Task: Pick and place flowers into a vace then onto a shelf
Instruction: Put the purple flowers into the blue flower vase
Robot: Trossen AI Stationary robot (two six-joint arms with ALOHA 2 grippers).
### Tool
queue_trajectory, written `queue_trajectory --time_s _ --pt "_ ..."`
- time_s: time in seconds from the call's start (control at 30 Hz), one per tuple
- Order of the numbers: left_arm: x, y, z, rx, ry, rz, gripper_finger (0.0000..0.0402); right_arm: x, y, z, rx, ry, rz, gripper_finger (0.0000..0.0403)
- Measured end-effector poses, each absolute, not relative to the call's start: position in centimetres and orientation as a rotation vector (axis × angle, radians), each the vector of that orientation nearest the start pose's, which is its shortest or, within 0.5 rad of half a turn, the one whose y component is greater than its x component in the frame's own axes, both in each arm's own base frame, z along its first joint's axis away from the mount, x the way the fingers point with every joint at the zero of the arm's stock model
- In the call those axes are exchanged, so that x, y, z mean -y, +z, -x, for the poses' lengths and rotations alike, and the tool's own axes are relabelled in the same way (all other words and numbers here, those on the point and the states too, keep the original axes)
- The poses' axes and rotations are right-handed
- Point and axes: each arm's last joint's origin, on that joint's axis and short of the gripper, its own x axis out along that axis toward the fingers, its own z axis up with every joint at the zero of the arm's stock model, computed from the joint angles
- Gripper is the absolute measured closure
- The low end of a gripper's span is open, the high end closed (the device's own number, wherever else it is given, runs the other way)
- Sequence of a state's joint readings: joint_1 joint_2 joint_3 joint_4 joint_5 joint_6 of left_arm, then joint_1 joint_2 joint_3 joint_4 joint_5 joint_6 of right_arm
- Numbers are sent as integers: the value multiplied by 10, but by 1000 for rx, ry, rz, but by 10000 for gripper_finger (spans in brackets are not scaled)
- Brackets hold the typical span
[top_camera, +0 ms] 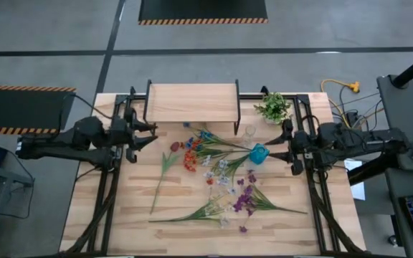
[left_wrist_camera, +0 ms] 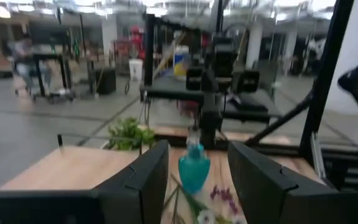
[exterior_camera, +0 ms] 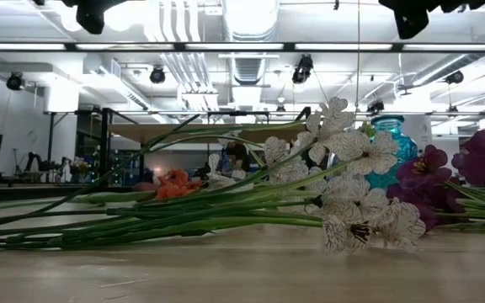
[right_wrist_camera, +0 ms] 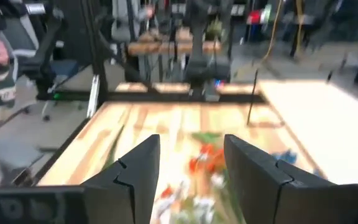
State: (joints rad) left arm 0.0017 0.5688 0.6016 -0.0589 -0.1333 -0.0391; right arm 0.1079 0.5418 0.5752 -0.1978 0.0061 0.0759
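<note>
Surface (top_camera: 127, 215): we see a light wood top with both arms raised over its side edges.
Shelf (top_camera: 192, 102): we find it at the far edge, bare.
Flowers (top_camera: 221, 183): we see them strewn flat across the middle, stems crossing.
Vase (top_camera: 259, 153): teal, among the blooms on the right side.
Potted plant (top_camera: 274, 107): just right of the shelf.
Left tool (left_wrist_camera: 194, 180): fingers spread, empty, aimed at the vase.
Right tool (right_wrist_camera: 188, 171): fingers spread, empty, above the surface.
</note>
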Motion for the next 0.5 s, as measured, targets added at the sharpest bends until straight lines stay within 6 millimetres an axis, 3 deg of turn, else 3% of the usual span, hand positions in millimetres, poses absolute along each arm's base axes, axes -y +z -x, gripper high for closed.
queue_trajectory --time_s 0.17,0.5 --pt "-4 311 -156 -96 137 43 249 -20 290 -139 -277 116 -106 232" --pt "-4 290 -188 -241 145 78 249 -36 274 -148 -447 189 -138 232"
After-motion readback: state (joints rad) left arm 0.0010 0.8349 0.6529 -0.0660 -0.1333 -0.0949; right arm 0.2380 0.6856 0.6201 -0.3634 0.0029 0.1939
